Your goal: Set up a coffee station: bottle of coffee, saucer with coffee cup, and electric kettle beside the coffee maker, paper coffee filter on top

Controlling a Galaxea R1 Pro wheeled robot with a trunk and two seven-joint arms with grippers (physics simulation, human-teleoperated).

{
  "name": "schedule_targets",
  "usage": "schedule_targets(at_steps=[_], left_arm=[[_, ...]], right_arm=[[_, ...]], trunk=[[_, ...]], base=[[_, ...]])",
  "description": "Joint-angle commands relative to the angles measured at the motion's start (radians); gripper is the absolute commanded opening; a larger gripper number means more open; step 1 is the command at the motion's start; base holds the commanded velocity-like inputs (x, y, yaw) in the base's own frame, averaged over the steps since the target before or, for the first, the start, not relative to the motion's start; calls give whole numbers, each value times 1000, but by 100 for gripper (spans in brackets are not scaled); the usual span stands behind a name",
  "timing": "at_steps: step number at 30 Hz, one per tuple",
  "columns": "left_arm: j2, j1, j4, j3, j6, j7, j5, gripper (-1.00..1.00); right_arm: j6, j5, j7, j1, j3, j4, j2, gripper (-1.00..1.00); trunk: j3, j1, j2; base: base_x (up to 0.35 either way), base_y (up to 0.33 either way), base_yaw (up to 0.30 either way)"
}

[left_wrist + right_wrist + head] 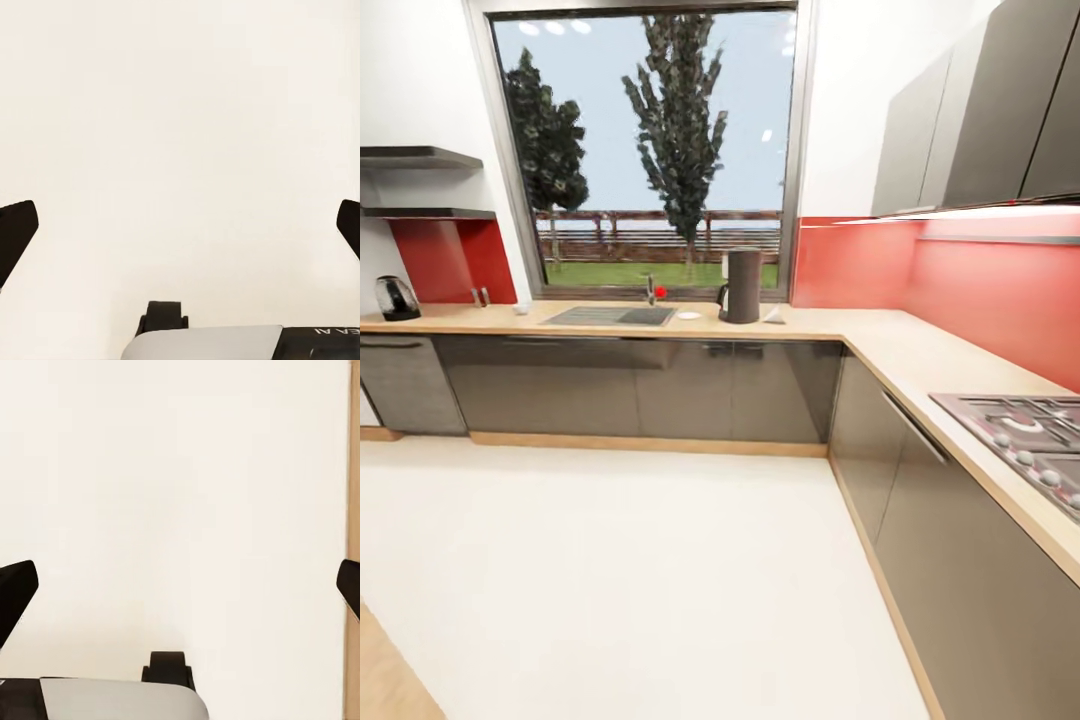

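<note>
Coffee maker (741, 286) on kitchen countertop (830, 325)

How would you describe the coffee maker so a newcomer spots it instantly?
Find the big window over the kitchen countertop. Near its right corner, just right of the sink, stands the coffee maker. It is the tallest thing on the counter, a dark column with a side handle, unlike the squat, rounded electric kettle at the far left.
</note>
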State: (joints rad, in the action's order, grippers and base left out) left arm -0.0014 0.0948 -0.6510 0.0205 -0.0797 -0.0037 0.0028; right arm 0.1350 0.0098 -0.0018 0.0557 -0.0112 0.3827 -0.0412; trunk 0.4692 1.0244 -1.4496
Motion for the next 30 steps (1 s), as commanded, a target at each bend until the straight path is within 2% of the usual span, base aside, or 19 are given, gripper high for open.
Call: schedule_targets(at_steps=[1, 30], left_arm=[[0, 0, -1, 1, -2, 0, 0, 100], [0, 0, -1, 1, -2, 0, 0, 100]], right_arm=[[3, 1, 0, 1, -1, -1, 0, 100], [3, 1, 0, 1, -1, -1, -2, 100]], trunk=[[1, 1, 0], [1, 1, 0]], base=[[329, 0, 0], [329, 0, 0]])
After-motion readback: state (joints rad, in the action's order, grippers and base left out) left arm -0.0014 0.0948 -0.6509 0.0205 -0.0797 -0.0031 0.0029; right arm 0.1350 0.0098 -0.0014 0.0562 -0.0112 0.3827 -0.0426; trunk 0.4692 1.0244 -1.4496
